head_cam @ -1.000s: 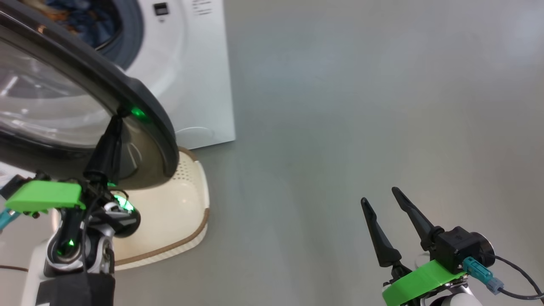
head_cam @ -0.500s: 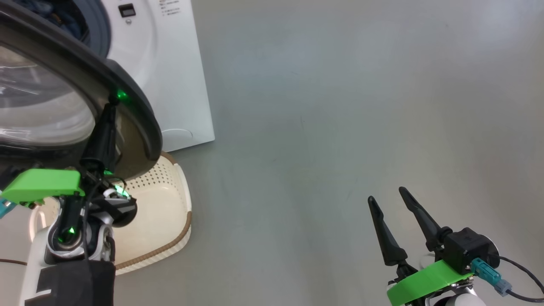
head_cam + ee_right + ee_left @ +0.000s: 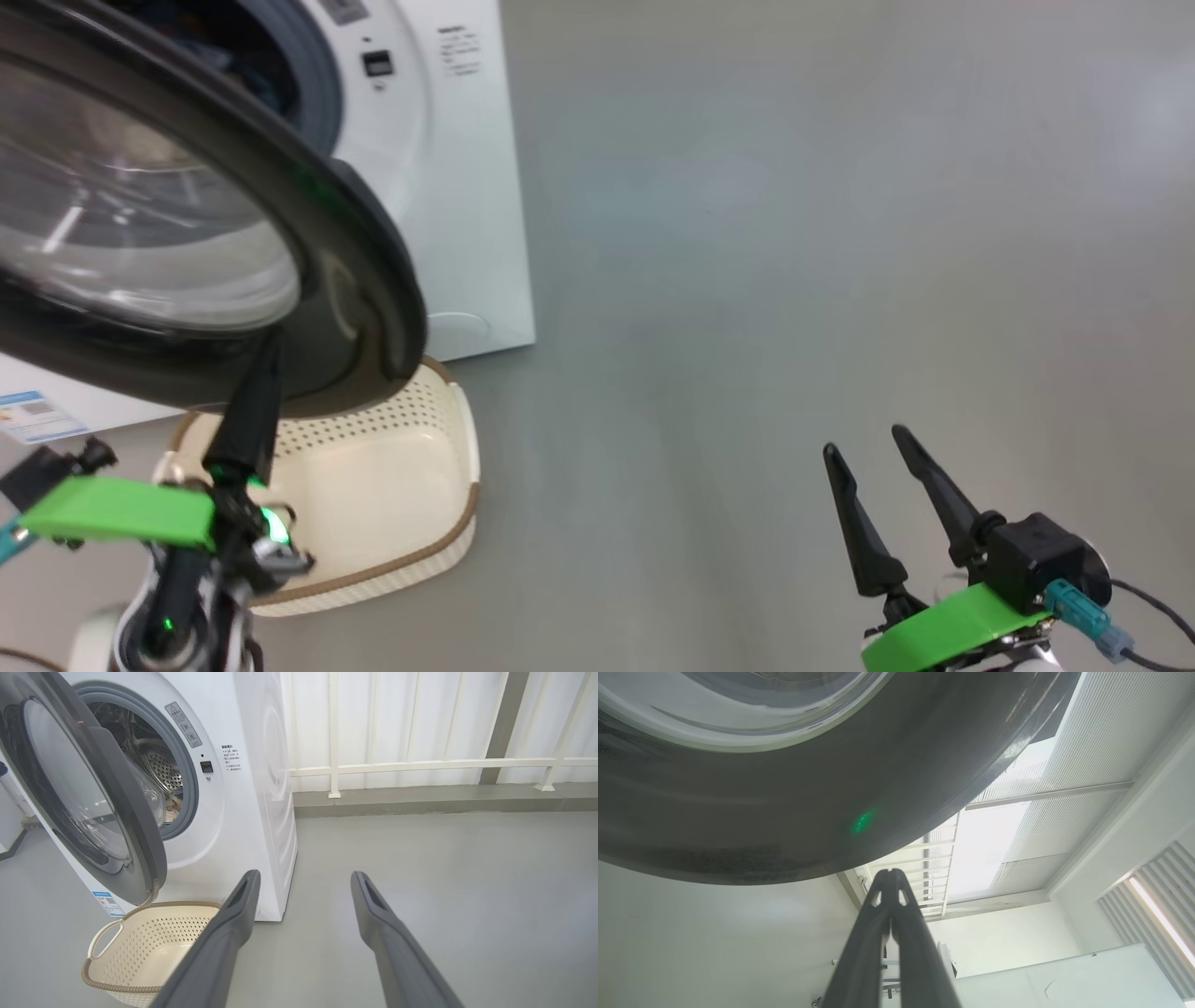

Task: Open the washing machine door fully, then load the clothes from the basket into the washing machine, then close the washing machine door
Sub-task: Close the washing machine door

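The washing machine (image 3: 457, 187) (image 3: 261, 812) stands at the upper left, its door (image 3: 364, 280) (image 3: 135, 826) swung partway out over the basket (image 3: 448, 439) (image 3: 140, 947). The basket's inside looks bare. A bit of the clothes (image 3: 174, 806) shows low in the steel drum. My left gripper (image 3: 269, 355) (image 3: 889, 873) is shut on nothing and points about level. Its tips sit just under the door's black rim (image 3: 784, 812), with a small gap in the left wrist view. My right gripper (image 3: 865, 443) (image 3: 303, 877) stands open over bare floor at the lower right.
Grey floor (image 3: 794, 233) stretches to the right of the machine. A white railing (image 3: 420, 765) and wall close the back. A blue label sticker (image 3: 33, 415) (image 3: 108, 903) sits low on the machine's front, beside the basket's white handle (image 3: 100, 938).
The head camera has shifted. My left gripper's tips, which were up against the door's rim, now sit under its bottom edge. The right gripper stays open as before.
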Tool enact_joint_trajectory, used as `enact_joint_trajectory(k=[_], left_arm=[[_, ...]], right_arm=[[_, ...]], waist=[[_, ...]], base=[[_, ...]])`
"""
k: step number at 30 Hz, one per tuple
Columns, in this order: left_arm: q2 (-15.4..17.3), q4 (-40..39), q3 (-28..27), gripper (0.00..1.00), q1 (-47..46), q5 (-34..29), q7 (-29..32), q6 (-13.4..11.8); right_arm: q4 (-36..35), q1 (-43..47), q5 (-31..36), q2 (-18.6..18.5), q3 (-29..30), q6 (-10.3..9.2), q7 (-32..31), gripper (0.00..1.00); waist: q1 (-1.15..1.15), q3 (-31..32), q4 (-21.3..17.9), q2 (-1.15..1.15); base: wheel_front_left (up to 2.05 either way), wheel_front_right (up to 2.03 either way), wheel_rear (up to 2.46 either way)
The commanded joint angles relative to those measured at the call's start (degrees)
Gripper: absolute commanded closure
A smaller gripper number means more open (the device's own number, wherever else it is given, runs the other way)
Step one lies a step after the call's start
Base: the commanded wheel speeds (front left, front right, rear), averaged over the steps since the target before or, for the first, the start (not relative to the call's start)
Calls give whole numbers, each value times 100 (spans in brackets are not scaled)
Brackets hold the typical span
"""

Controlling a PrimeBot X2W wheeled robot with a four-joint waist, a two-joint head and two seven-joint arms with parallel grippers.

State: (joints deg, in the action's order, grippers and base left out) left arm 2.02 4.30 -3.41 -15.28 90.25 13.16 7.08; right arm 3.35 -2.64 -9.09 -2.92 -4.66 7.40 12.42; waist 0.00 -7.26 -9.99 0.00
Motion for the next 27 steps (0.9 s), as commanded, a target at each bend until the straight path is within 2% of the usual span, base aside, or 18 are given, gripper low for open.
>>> enact_joint_trajectory(k=[1, 5, 10, 16, 20, 27], left_arm=[[168, -407, -56, 100, 179, -277, -86, 40], [240, -760, 99, 100, 517, -686, -403, 40], [579, -1111, 726, 100, 907, -1600, -1260, 41], [1078, -871, 1355, 100, 1160, -2541, -2521, 41], [1343, -641, 1425, 100, 1253, -3545, -2797, 41], [861, -850, 670, 100, 1557, -5799, -2813, 41]], right_arm=[[-168, 46, 82, 4, -123, 9, -8, 0], [-241, 91, 97, 4, -141, 9, -33, 0], [-337, 166, 128, 4, -175, 9, -109, 0], [-429, 260, 145, 4, -163, 9, -212, 0], [-467, 305, 120, 4, -162, 9, -240, 0], [-476, 331, 82, 4, -192, 9, -248, 0]], waist=[[0, 293, 325, 0], [0, 430, 509, 0], [0, 610, 794, 0], [0, 718, 1079, 0], [0, 752, 1176, 0], [0, 731, 1247, 0]], base=[[0, 0, 0], [0, 0, 0], [0, 0, 0], [0, 0, 0], [0, 0, 0], [0, 0, 0]])
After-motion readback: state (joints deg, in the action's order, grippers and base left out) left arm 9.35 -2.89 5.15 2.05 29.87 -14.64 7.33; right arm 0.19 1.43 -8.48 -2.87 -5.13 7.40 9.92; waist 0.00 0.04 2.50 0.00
